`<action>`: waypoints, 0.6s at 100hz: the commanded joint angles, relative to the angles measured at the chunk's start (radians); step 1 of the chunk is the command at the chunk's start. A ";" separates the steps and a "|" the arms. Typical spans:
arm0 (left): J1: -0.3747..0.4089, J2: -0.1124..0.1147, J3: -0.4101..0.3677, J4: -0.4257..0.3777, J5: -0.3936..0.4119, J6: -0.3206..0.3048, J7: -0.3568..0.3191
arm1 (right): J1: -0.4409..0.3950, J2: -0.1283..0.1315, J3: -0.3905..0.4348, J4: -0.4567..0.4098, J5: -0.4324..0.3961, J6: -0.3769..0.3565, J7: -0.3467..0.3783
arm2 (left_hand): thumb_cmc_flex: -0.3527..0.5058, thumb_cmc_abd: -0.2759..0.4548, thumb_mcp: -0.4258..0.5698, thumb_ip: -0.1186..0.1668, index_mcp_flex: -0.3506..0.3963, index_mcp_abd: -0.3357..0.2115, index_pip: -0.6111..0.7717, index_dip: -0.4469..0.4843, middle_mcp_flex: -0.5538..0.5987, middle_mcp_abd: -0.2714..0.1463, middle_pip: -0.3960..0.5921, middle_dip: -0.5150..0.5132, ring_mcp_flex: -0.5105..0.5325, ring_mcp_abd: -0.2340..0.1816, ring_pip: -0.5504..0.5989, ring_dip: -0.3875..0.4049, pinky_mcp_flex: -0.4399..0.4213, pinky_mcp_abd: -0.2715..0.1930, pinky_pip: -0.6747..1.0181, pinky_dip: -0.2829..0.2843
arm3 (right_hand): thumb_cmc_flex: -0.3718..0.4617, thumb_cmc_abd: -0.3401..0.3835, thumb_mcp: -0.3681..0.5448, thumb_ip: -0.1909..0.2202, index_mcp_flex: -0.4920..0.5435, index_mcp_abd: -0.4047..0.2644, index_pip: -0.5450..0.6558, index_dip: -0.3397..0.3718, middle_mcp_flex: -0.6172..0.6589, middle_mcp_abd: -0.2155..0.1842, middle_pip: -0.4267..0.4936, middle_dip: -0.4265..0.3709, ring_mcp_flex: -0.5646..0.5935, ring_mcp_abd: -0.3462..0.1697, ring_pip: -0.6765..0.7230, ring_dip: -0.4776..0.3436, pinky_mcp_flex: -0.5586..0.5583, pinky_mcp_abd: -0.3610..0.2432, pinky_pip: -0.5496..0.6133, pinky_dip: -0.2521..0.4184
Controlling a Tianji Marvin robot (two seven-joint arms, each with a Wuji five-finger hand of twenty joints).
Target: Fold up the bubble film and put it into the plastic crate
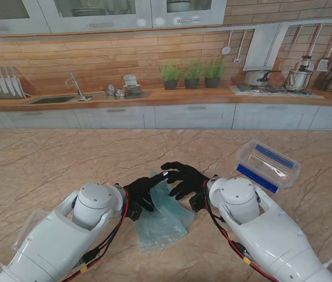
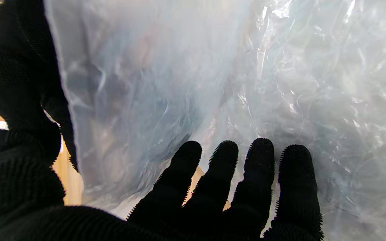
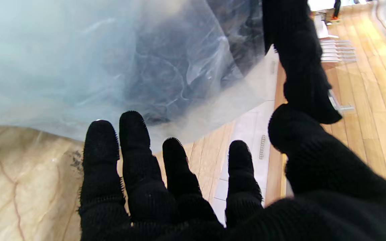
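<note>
Black knit gloves cover both hands, and both work at the far edge of the bubble film (image 1: 163, 214). Left hand (image 1: 140, 194): the wrist view shows the thumb beside a lifted flap and the four fingers (image 2: 219, 177) against it, part open, not closed on it. Right hand (image 1: 184, 176): fingers spread and reaching toward the left over the film; its wrist view shows the thumb beside the sheet edge and the fingertips (image 3: 132, 134) just short of it, so I judge no firm grip, contact uncertain. Film lies crumpled on the marble table (image 1: 48, 164) between the two forearms, far portion raised; this placement suits turning that edge over for the fold, apparently mid-fold. Plastic crate (image 1: 268, 165) sits to the right, farther from me, well apart, blue clips on two sides, holding none of the film. No brand, label or legible writing visible anywhere.
</note>
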 commanded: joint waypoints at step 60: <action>-0.031 0.029 0.049 0.038 0.055 0.028 -0.100 | -0.105 -0.005 0.060 -0.159 -0.011 -0.132 -0.057 | 0.351 -0.138 0.724 0.072 -0.038 -0.101 -0.037 0.057 -0.015 -0.073 0.082 -0.001 0.043 -0.047 -0.035 -0.032 0.007 -0.029 -0.078 0.010 | -0.119 0.025 -0.116 -0.029 -0.029 -0.014 0.037 -0.043 -0.058 -0.030 -0.031 -0.029 -0.076 -0.076 -0.069 -0.033 -0.019 -0.016 -0.116 -0.017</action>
